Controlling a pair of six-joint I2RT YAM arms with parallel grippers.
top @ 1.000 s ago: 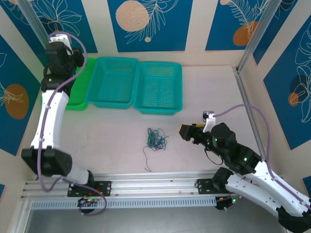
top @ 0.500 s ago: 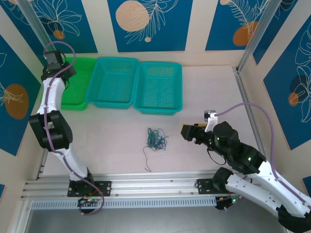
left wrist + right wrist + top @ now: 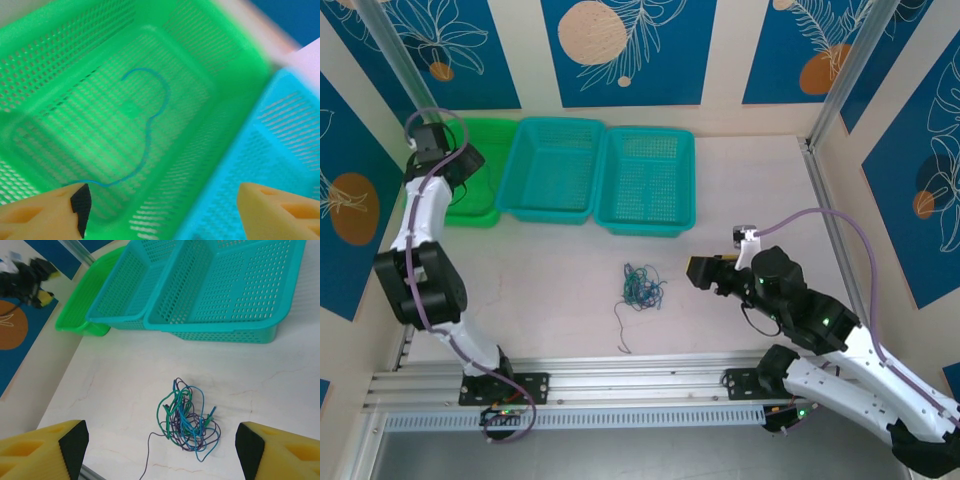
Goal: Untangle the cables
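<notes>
Since the cables (image 3: pixel 187 419) just ahead of my right gripper (image 3: pixel 160 440), wide open and empty, look light, limp and snaggy, I'd pinch one loose outer loop.

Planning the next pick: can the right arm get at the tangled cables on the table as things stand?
Likely yes: the right tool stands open beside the cable clump, pointing at it, with bare table between them.

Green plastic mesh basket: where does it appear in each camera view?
Top external: green plastic mesh basket, far left, partly under the left arm.
Left wrist: centre and left, thin blue cable inside.
Right wrist: upper left.
Shared landmark: the adjacent teal mesh basket.
</notes>
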